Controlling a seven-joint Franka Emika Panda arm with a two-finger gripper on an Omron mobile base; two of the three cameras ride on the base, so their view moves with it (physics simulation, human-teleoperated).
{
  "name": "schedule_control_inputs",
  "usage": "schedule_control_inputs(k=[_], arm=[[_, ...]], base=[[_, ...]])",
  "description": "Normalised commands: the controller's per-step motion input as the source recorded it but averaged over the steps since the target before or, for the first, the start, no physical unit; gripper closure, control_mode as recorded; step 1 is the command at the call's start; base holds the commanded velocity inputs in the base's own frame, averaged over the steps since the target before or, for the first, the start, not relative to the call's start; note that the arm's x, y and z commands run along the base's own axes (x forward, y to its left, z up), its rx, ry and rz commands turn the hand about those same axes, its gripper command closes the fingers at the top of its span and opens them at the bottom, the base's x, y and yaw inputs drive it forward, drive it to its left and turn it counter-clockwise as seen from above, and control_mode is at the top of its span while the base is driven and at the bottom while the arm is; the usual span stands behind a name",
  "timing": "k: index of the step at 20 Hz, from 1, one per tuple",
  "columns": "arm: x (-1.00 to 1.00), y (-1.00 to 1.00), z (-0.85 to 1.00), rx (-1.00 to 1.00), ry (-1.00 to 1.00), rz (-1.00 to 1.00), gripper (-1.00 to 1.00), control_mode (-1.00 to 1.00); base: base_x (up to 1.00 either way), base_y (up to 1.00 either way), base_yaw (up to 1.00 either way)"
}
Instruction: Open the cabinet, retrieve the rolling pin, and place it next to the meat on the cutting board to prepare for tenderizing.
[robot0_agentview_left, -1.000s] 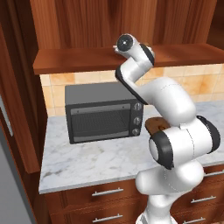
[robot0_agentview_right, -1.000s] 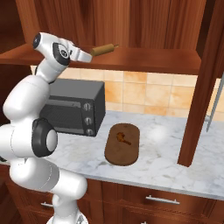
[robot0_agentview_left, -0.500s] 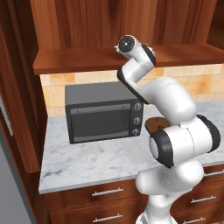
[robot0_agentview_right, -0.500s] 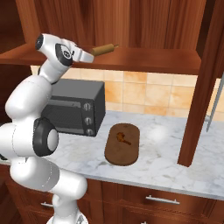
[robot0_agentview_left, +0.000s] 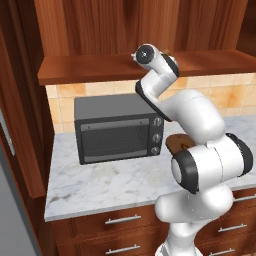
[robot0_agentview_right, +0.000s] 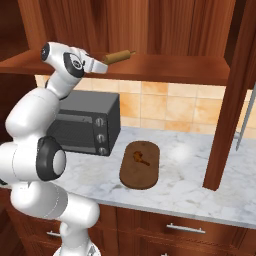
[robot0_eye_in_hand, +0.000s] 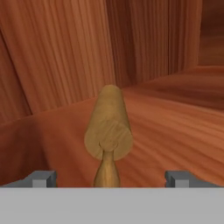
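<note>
Rolling pin (robot0_eye_in_hand: 108, 127) inside open cabinet (robot0_eye_in_hand: 57, 52)

Marble counter (robot0_agentview_right: 190, 192) under tan tiled backsplash (robot0_agentview_right: 190, 107), wooden drawers (robot0_agentview_left: 110, 227) below.

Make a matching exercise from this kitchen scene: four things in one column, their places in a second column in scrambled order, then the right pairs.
Things:
1. rolling pin
2. meat
3. cutting board
4. toaster oven

Places:
A. on the oval board
B. on the counter, right of the oven in the right base view
C. on the open cabinet's shelf
D. under that shelf, against the tiled wall

Pairs: 1-C, 2-A, 3-B, 4-D
</note>
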Motion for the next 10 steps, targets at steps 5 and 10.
schedule_control_inputs(k=[5, 10], arm=[[0.05, 0.0, -0.12, 0.0, -0.03, 0.0, -1.0, -1.0], [0.1, 0.0, -0.17, 0.0, -0.02, 0.0, -1.0, -1.0]], base=[[0.0, 0.0, 0.0], [0.0, 0.0, 0.0]])
